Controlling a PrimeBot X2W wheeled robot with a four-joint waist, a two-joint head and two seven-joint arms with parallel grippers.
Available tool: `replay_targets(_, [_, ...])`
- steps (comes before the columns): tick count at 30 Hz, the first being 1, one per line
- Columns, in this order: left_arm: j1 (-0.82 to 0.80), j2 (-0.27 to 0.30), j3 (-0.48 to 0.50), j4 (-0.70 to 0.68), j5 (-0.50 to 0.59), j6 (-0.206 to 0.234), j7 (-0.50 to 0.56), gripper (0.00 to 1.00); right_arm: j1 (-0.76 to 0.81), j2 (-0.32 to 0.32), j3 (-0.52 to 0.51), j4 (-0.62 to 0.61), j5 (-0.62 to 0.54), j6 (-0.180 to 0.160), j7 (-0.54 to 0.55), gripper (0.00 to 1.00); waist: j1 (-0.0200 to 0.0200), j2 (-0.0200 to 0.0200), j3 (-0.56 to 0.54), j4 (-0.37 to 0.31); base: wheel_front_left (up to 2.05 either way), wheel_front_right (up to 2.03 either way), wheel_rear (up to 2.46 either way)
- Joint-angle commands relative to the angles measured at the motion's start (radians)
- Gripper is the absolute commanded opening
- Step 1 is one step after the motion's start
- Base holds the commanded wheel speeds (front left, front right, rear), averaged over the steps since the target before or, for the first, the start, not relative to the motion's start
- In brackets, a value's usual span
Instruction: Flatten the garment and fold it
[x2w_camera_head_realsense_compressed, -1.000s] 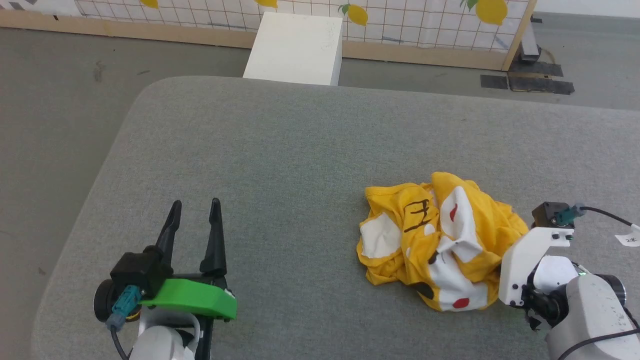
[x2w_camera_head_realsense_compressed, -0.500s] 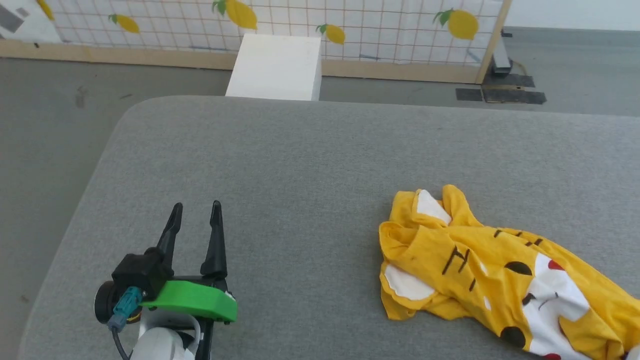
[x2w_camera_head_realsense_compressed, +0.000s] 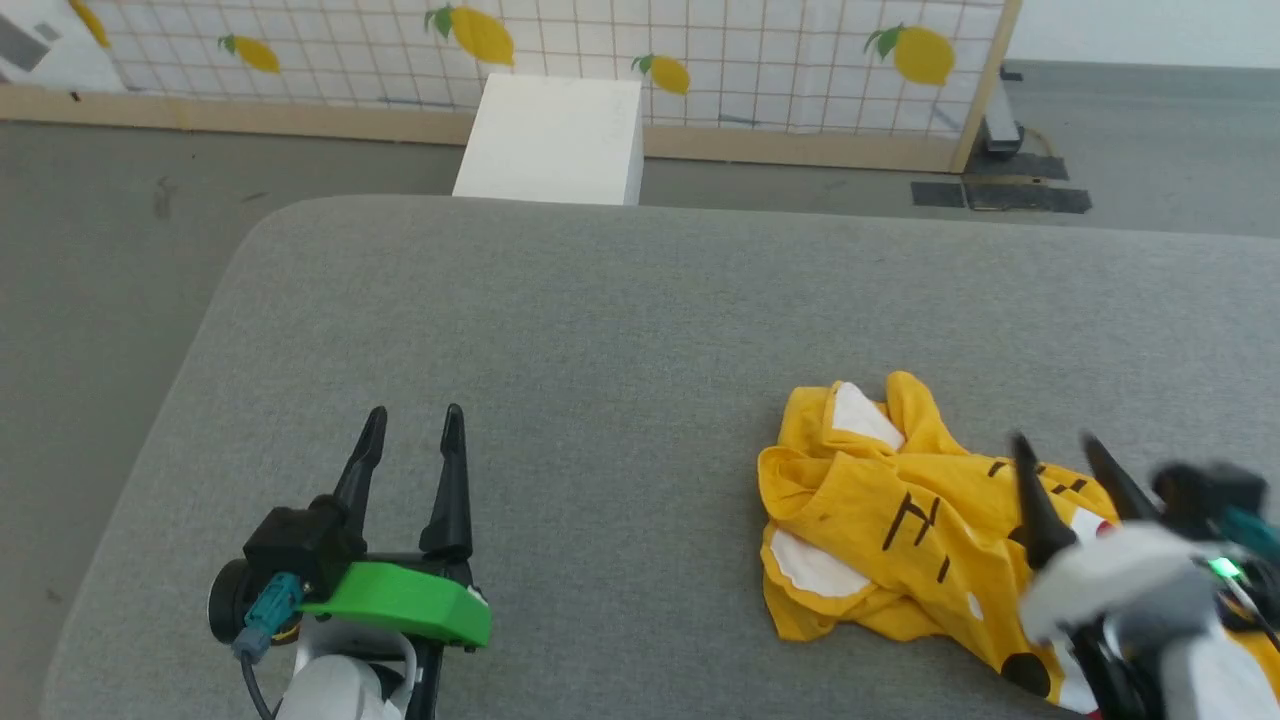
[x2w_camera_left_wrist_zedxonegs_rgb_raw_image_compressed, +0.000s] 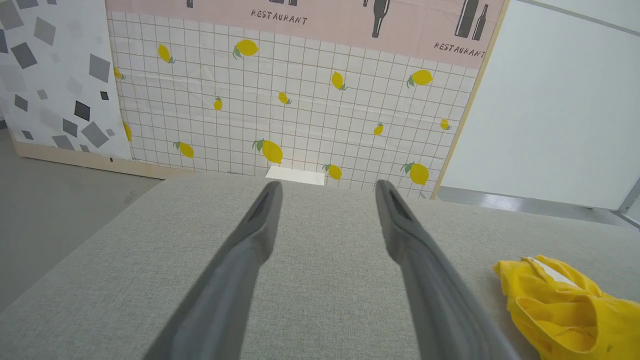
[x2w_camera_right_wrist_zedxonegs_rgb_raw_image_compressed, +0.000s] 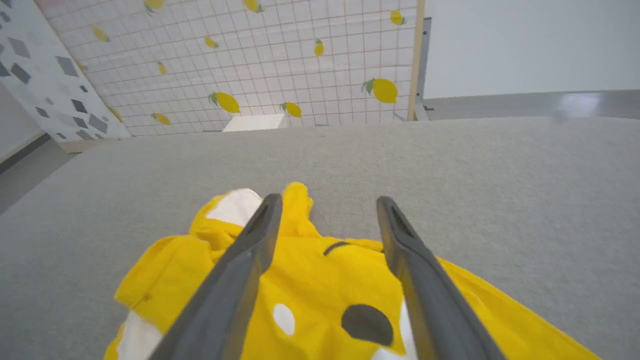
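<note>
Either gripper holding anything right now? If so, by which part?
Nothing is held. The left gripper is open over the grey surface. The right gripper is open well above the shirt, with no cloth pinched.

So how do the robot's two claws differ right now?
The left gripper hangs over the bare grey surface, apart from the yellow shirt; the right gripper is above the shirt. The left has a green cover at its base, the right a white cover. Both are open, holding nothing.

Yellow garment (x2w_camera_head_realsense_compressed: 850, 480), white patches, black lines; grey fabric surface (x2w_camera_head_realsense_compressed: 600, 320); lemon-dotted grid wall (x2w_camera_head_realsense_compressed: 760, 50).
</note>
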Motion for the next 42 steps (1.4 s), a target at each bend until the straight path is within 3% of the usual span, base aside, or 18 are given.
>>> replay_targets(1, [-0.012, -0.003, -0.004, -0.003, -0.008, -0.005, -0.005, 1.0, -0.064, -0.01, 0.031, 0.029, -0.008, -0.001, -0.022, 1.0, 0.0, 0.0, 0.023, 0.022, 0.0, 0.0, 0.0])
replay_targets(7, [-0.065, -0.003, -0.033, -0.014, -0.02, -0.004, -0.005, 1.0, -0.312, -0.045, 0.083, 0.275, -0.036, -0.001, 0.009, 1.0, 0.0, 0.0, 0.093, 0.084, 0.0, 0.0, 0.0])
replay_targets(12, [-0.1, -0.003, -0.058, -0.014, -0.034, -0.001, -0.005, 1.0, -0.461, -0.058, 0.058, 0.513, -0.084, -0.001, 0.223, 1.0, 0.0, 0.0, 0.135, 0.139, 0.0, 0.0, 0.0])
replay_targets(16, [-0.104, -0.003, -0.063, -0.014, -0.038, 0.004, -0.005, 1.0, -0.527, -0.064, 0.038, 0.629, -0.141, -0.001, 0.434, 0.97, 0.0, 0.0, 0.152, 0.157, 0.0, 0.0, 0.0])
replay_targets(17, [-0.105, -0.003, -0.064, -0.014, -0.038, 0.005, -0.005, 1.0, -0.536, -0.064, 0.038, 0.642, -0.154, -0.001, 0.474, 0.44, 0.0, 0.0, 0.153, 0.159, 0.0, 0.0, 0.0])
replay_targets(18, [-0.104, -0.003, -0.063, -0.014, -0.039, 0.007, -0.005, 1.0, -0.546, -0.066, 0.039, 0.647, -0.166, -0.001, 0.51, 0.09, 0.0, 0.0, 0.155, 0.16, 0.0, 0.0, 0.0])
replay_targets(19, [-0.104, -0.003, -0.062, -0.014, -0.039, 0.008, -0.005, 1.0, -0.553, -0.068, 0.042, 0.646, -0.172, -0.001, 0.529, 0.0, 0.0, 0.0, 0.155, 0.16, 0.0, 0.0, 0.0])
replay_targets(23, [-0.098, -0.003, -0.049, -0.015, -0.037, 0.013, -0.005, 1.0, -0.576, -0.07, 0.001, 0.567, -0.151, -0.001, 0.442, 0.0, 0.0, 0.0, 0.147, 0.144, 0.0, 0.0, 0.0])
replay_targets(27, [-0.09, -0.003, -0.036, -0.013, -0.03, 0.013, -0.005, 1.0, -0.563, -0.093, -0.118, 0.494, -0.147, -0.001, 0.318, 0.0, 0.0, 0.0, 0.122, 0.117, 0.0, 0.0, 0.0])
replay_targets(32, [-0.075, -0.003, -0.029, -0.011, -0.021, 0.007, -0.005, 1.0, -0.502, -0.108, -0.378, 0.421, -0.202, -0.001, 0.238, 0.0, 0.0, 0.0, 0.093, 0.081, 0.0, 0.0, 0.0])
replay_targets(39, [-0.066, -0.003, -0.034, -0.003, -0.017, -0.002, -0.005, 1.0, -0.408, -0.074, -0.772, 0.332, -0.301, -0.001, 0.208, 0.0, 0.0, 0.0, 0.079, 0.047, 0.0, 0.0, 0.0])
replay_targets(42, [-0.062, -0.003, -0.033, -0.001, -0.013, -0.005, -0.005, 1.0, -0.367, -0.033, -0.856, 0.298, -0.316, -0.001, 0.238, 0.0, 0.0, 0.0, 0.075, 0.035, 0.0, 0.0, 0.0])
